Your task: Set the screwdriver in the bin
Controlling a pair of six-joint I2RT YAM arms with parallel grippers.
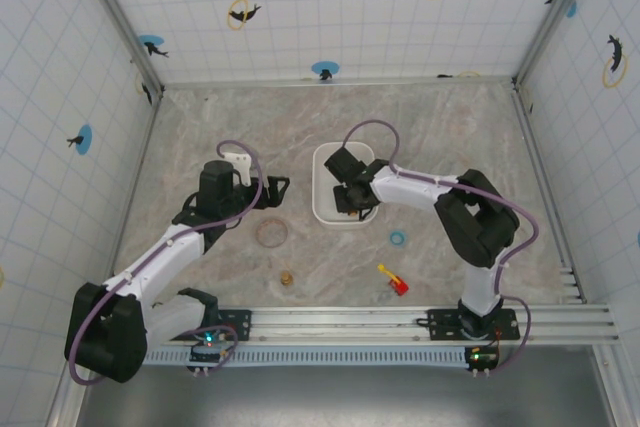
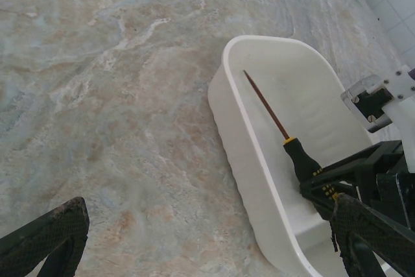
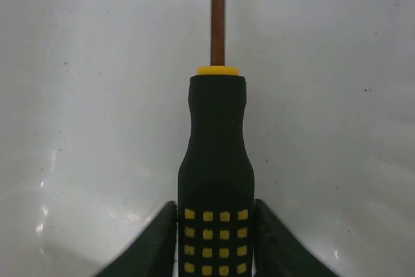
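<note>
The screwdriver [image 3: 217, 147] has a black handle with yellow squares, a yellow collar and a thin brown shaft. It lies low inside the white bin [image 3: 97, 95], shaft pointing toward the far end. My right gripper [image 3: 214, 225] is opening around the handle's rear, one finger on each side. In the left wrist view the screwdriver [image 2: 299, 157] runs along the bin [image 2: 224, 115] floor with the right gripper's fingers [image 2: 350, 176] round its handle. My left gripper [image 2: 207, 251] is open and empty over bare table just left of the bin. From above, the right gripper [image 1: 352, 197] sits over the bin [image 1: 322, 162] and the left gripper [image 1: 275, 187] beside it.
A brown ring [image 1: 271, 233] and a small brass piece [image 1: 287, 277] lie in front of the left arm. A teal ring [image 1: 397, 238] and a red-and-yellow toy piece [image 1: 393, 280] lie right of the bin. Tiled walls enclose the marble table.
</note>
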